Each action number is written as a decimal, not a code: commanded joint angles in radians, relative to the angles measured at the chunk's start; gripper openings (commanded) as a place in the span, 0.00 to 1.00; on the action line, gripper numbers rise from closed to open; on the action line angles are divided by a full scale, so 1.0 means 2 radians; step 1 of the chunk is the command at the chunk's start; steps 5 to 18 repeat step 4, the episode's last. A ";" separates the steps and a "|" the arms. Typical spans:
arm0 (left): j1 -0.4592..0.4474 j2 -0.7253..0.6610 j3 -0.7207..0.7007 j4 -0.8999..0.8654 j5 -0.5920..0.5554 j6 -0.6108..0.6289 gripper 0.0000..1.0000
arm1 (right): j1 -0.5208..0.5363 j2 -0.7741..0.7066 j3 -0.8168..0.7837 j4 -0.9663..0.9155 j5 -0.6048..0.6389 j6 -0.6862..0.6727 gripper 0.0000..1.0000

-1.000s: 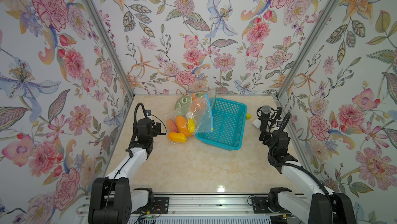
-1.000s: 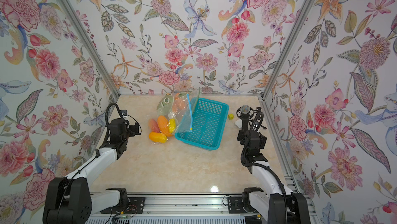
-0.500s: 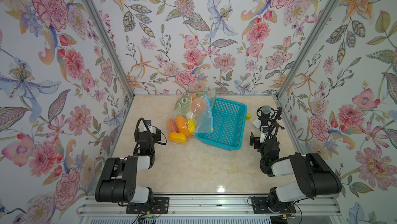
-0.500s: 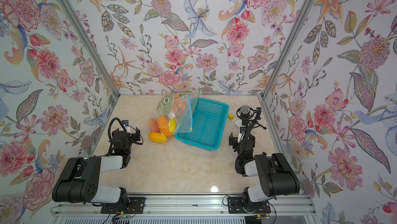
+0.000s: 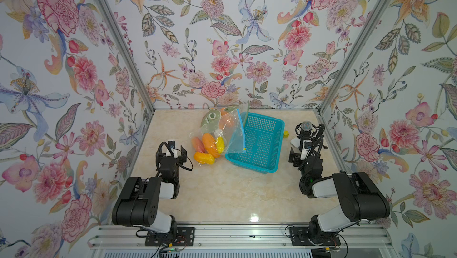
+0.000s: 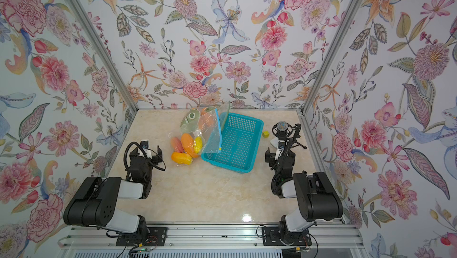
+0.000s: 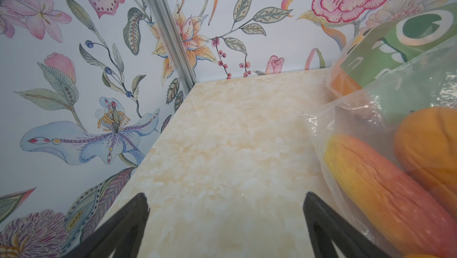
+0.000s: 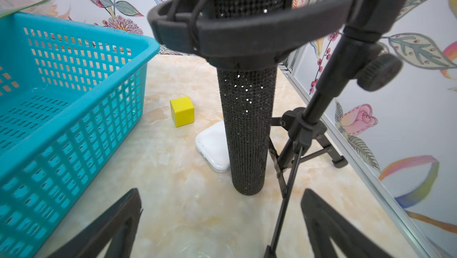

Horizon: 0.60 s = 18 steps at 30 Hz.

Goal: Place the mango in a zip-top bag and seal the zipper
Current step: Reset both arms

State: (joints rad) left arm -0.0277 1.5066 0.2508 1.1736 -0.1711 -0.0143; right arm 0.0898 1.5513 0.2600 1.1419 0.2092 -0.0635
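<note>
A clear zip-top bag with a blue zipper strip leans on the teal basket's left rim in both top views. Several orange and yellow mangoes lie behind its plastic film, one close in the left wrist view. Whether the zipper is sealed I cannot tell. My left gripper sits low just left of the fruit, open, with only bare table between its fingers. My right gripper is open at the right side, facing a microphone stand and holding nothing.
The teal basket stands mid-table. A green printed pouch lies behind the bag. A microphone on a tripod, a yellow cube and a white case crowd the right edge. Flowered walls close three sides.
Both arms have folded back and down from a stretched pose, pulling the grippers slightly toward the front. Both grippers stayed open. The bag and fruit have not moved.
</note>
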 commanded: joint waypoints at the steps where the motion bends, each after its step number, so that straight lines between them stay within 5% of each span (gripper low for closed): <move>1: -0.004 0.004 0.002 0.023 -0.002 0.003 0.99 | -0.005 0.001 0.008 0.004 -0.017 0.001 1.00; 18: -0.008 0.000 -0.006 0.033 -0.010 0.004 0.99 | -0.013 -0.001 0.013 -0.008 -0.031 0.007 1.00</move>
